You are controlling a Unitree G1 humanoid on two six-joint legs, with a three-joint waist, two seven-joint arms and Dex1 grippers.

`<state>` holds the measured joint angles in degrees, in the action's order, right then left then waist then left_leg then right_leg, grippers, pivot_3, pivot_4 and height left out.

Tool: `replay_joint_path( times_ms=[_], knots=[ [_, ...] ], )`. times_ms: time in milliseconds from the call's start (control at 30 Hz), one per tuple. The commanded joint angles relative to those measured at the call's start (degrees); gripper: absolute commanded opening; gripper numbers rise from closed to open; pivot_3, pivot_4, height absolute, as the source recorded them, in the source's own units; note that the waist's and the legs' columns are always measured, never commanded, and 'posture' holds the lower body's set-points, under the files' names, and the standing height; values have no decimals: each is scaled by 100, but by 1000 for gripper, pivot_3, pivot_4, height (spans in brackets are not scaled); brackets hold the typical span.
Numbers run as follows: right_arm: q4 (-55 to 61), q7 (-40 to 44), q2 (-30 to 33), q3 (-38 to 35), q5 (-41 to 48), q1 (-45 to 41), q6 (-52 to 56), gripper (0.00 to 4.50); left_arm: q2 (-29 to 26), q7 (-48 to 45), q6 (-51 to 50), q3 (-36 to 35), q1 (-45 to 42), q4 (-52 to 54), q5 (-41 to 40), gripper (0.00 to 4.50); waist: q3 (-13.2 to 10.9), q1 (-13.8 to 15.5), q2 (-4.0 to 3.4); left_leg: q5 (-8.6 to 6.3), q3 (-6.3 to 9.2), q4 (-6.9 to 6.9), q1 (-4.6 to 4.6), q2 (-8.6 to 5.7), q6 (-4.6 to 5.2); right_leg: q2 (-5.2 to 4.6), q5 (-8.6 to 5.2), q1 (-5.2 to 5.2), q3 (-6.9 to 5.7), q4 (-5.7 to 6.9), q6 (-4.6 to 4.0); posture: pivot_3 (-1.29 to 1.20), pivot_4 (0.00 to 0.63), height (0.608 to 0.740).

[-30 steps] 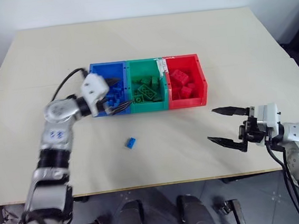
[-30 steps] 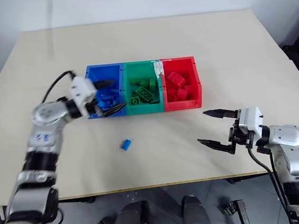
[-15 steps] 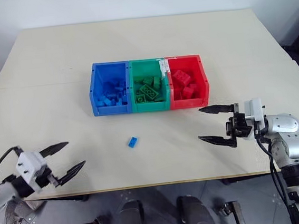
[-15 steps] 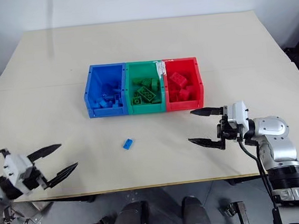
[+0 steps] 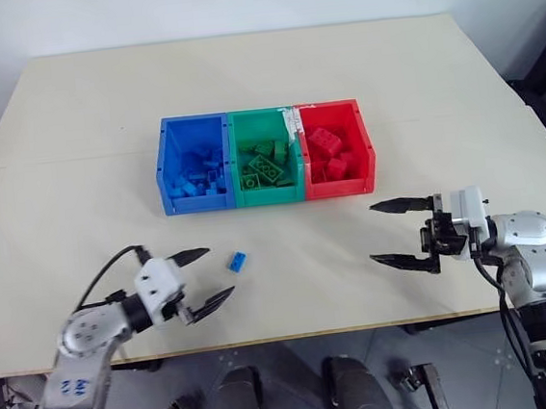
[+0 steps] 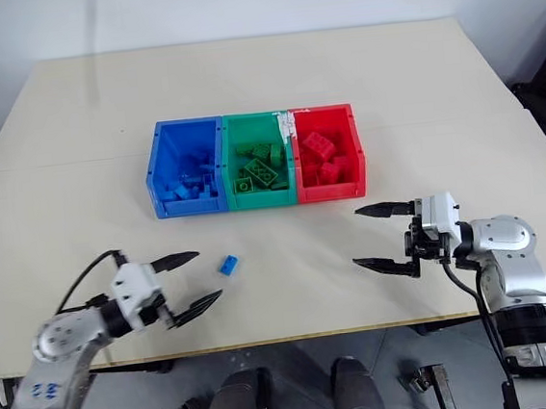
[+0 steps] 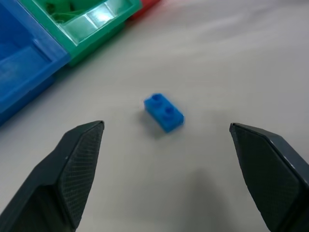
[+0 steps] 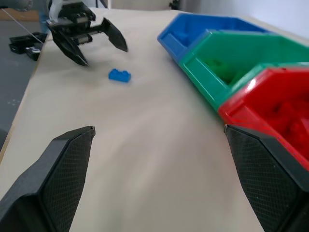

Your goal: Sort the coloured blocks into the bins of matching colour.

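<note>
Head view, block: blue block (image 5: pixel 238 260) on the table (image 5: pixel 78 185), well short of the bins (image 5: pixel 270 197), all alone.
Head view, left gripper (image 5: pixel 201 281): jaws wide apart, empty, just left of the block; nearer arm by far.
Head view, right gripper (image 5: pixel 398 234): jaws apart, empty, well right of the block.
Left wrist view: block (image 7: pixel 163 111) straight ahead beyond the fingertips (image 7: pixel 86 140), long axis slanted across the gap.
Right wrist view: block (image 8: pixel 119 75) far off, beside the left gripper (image 8: pixel 99 46).

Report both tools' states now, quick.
Left tool: open, empty, fingers just short of the blue block without touching it.
Right tool: open, empty, above the table.
</note>
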<state>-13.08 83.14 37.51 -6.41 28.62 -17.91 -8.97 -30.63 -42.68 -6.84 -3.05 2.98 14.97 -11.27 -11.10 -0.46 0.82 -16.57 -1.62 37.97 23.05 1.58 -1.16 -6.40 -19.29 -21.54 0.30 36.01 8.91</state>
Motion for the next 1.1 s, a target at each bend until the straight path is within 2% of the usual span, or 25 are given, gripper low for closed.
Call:
replay_joint_path(
  times_ms=[33,200,300,567,667,867,1100],
  knots=[
    [338,-91,100,-238,127,135,-18,4500,220,645,-717,244,59,452,271,4390,0,4,0,0,0,0,0,1,0,0,0,0,1,1,0,0,150,740],
    [602,-248,62,-289,152,348,65,4500,517,1118,-1199,530,-88,533,483,4390,1,48,-1,-1,-1,4,-8,2,4,-5,0,5,4,-3,0,0,150,740],
    [657,-293,55,-267,156,369,87,4500,596,1194,-1403,670,-146,642,477,3851,2,48,-3,0,0,5,-13,1,8,-12,2,9,4,-1,3,0,150,740],
    [613,-314,23,-214,146,250,111,4500,597,1333,-1672,761,-184,706,491,1372,4,36,-7,2,-1,5,-18,0,4,-10,3,11,3,-1,3,0,150,740],
    [557,-309,-6,-194,125,195,91,4500,546,1271,-1441,622,-138,638,429,501,4,33,-7,2,-1,4,-19,1,3,-9,3,11,4,-1,2,0,150,740],
    [518,-327,-71,-174,117,170,73,4500,660,901,-301,-66,-698,288,-245,475,4,45,-7,1,-3,3,-17,6,1,-11,2,7,3,-2,0,0,150,740],
    [612,-377,-31,-254,149,282,96,4500,429,1333,-646,-390,-2536,-945,-65,475,4,56,-7,6,-3,10,-12,-15,-3,-11,7,8,-3,-2,5,0,150,740]
  ],
)
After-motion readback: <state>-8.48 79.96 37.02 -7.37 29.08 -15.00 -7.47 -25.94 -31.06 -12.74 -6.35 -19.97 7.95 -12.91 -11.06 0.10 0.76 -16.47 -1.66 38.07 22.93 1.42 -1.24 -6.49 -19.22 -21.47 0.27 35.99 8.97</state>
